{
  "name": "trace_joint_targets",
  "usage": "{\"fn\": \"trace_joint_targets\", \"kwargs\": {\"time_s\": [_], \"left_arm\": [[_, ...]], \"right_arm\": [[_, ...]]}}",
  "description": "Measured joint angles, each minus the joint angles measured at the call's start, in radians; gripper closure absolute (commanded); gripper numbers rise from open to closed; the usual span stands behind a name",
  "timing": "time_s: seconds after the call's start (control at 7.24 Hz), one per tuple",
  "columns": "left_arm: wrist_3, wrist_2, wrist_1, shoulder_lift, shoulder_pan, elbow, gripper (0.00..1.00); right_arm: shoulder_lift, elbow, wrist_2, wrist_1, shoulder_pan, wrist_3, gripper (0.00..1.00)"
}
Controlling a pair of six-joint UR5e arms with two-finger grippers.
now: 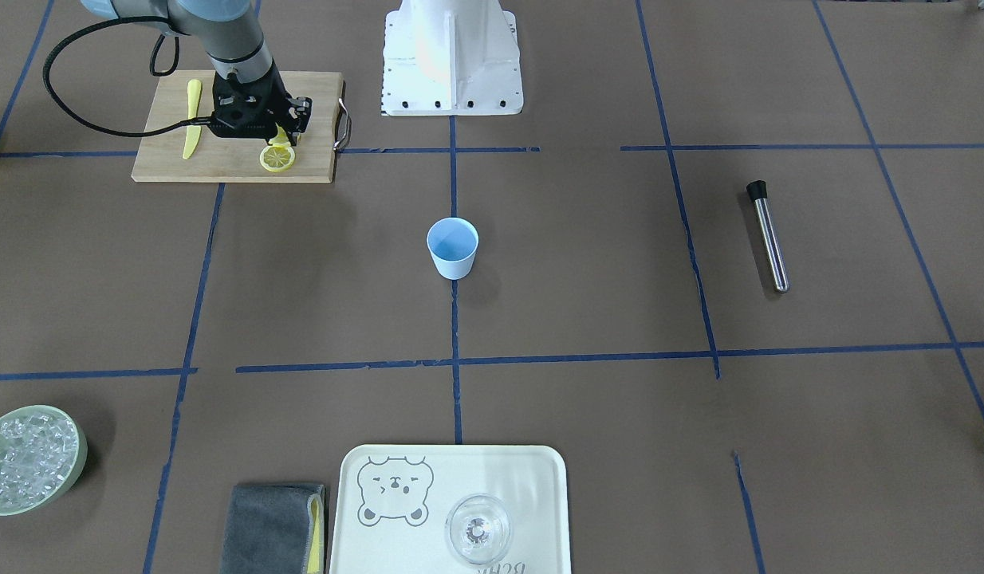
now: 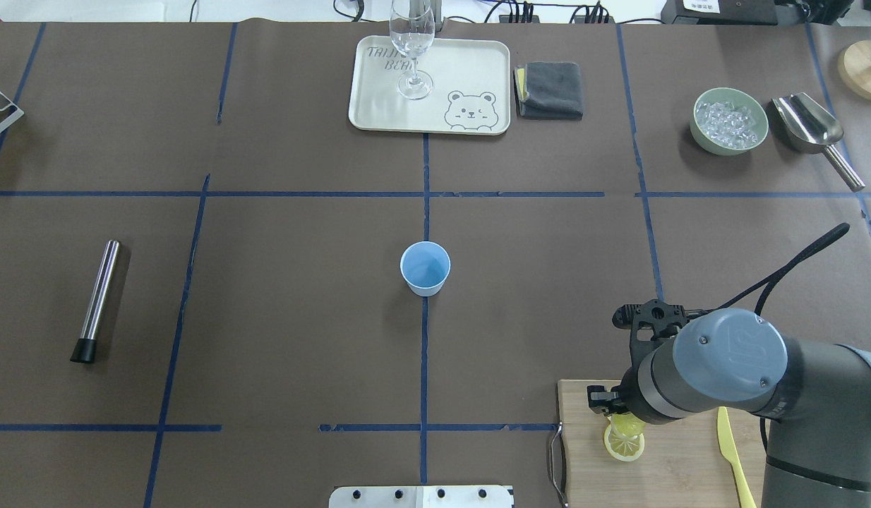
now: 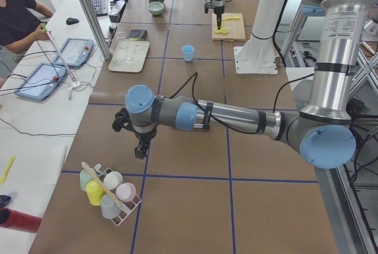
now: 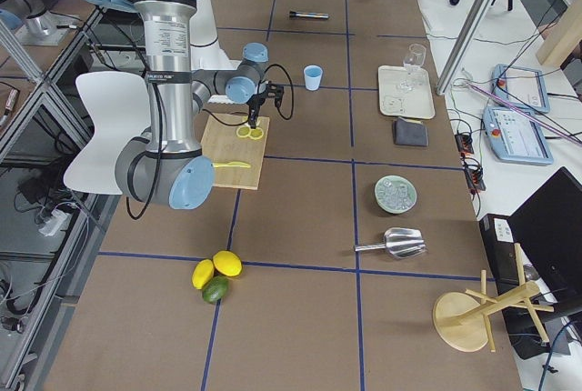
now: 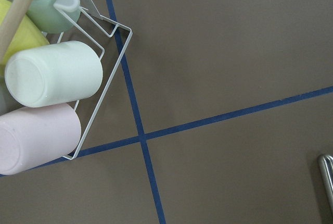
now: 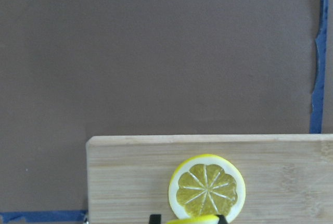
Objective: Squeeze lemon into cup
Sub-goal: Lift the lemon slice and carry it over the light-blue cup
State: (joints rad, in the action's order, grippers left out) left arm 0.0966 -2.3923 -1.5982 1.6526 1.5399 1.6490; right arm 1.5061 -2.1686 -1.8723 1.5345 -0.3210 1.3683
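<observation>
The light-blue cup (image 1: 452,249) stands upright and alone at the table's middle, also in the overhead view (image 2: 425,268). My right gripper (image 1: 282,137) is over the wooden cutting board (image 1: 221,163), closing on a thin yellow lemon slice (image 6: 190,220) edge-on between its fingertips (image 6: 154,218). A second lemon slice (image 6: 207,187) lies flat on the board just in front of it, also in the overhead view (image 2: 625,446). My left gripper (image 3: 136,149) hangs above the table near a cup rack, far from the cup; it is open.
A yellow knife (image 1: 192,118) lies on the board. A metal tube (image 1: 768,235) lies at the robot's left. A tray (image 1: 460,470) with a clear glass (image 1: 478,528), a grey cloth (image 1: 273,526) and a green bowl of ice (image 1: 29,458) stand at the far edge. A wire rack of cups (image 3: 109,192) stands by the left gripper.
</observation>
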Motion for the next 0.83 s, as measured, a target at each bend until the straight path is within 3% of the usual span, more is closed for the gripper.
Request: {"fn": "trace_joint_targets", "kwargs": {"time_s": [0.41,0.83], "left_arm": [[-0.001,0.000,0.001,-0.009,-0.001,0.016,0.00],[0.000,0.001,0.000,-0.008,-0.001,0.017,0.00]], "right_arm": [[-0.130,-0.004,-0.005,0.099,-0.058,-0.001,0.76],[-0.392,0.129,-0.050,0.218,-0.177,0.005,0.76]]}}
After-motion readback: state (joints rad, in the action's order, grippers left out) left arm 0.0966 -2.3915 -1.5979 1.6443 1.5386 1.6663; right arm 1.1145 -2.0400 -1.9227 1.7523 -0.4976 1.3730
